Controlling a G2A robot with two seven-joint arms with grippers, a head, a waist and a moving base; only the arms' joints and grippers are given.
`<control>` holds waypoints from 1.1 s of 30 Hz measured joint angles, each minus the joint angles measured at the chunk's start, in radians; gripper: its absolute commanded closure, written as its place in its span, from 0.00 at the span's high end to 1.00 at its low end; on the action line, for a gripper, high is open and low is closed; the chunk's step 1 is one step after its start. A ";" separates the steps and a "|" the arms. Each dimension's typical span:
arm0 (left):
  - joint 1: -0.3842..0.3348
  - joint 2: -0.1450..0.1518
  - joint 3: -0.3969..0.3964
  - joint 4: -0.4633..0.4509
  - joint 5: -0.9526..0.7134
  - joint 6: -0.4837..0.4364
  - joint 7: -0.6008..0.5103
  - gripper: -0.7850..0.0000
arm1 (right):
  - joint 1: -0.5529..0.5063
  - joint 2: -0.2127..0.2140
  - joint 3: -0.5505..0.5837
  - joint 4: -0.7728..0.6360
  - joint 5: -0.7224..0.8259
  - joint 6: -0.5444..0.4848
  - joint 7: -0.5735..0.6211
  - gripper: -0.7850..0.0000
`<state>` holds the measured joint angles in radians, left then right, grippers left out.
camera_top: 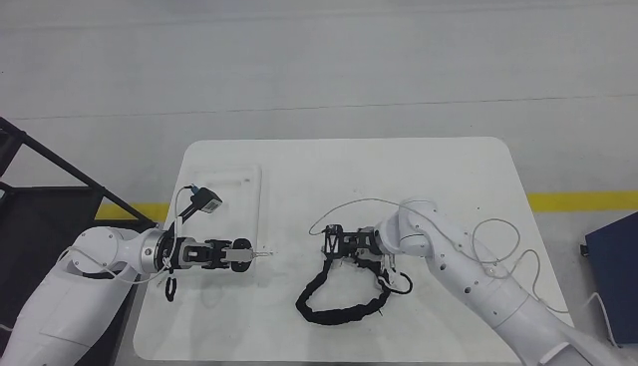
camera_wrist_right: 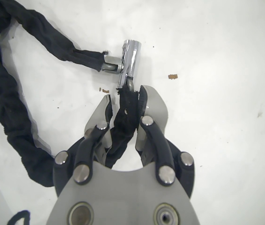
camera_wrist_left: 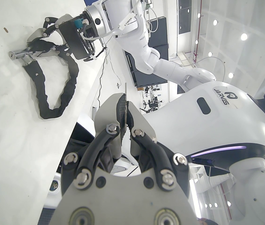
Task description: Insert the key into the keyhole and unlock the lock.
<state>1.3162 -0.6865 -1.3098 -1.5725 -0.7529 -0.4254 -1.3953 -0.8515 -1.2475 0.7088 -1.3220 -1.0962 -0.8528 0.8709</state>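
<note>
Key pinched in left end effector faces the lock, with right end effector closing on its chain.

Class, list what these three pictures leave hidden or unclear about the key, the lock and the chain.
- Key: left wrist view, edge-on; its head is buried in the left pincer, teeth unreadable.
- Lock: right wrist view, keyhole end faces away.
- Chain: links covered by black cloth; one end sits inside the right pincer.
- Top view: key too small.
</note>
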 measured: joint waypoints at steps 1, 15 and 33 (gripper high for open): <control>0.000 0.000 0.000 0.000 0.000 0.000 0.000 0.00 | 0.001 0.000 -0.001 -0.002 -0.002 0.001 0.002 0.00; 0.000 0.000 0.000 0.000 0.000 0.000 0.000 0.00 | -0.036 0.026 0.050 -0.119 -0.110 0.040 -0.133 0.00; 0.000 0.000 0.000 0.000 0.000 0.000 0.000 0.00 | -0.191 0.092 0.253 -0.165 -0.177 -0.160 -0.736 0.00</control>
<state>1.3162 -0.6865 -1.3098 -1.5725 -0.7529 -0.4254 -1.3953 -1.0427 -1.1555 0.9616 -1.4872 -1.2735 -1.0128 0.1346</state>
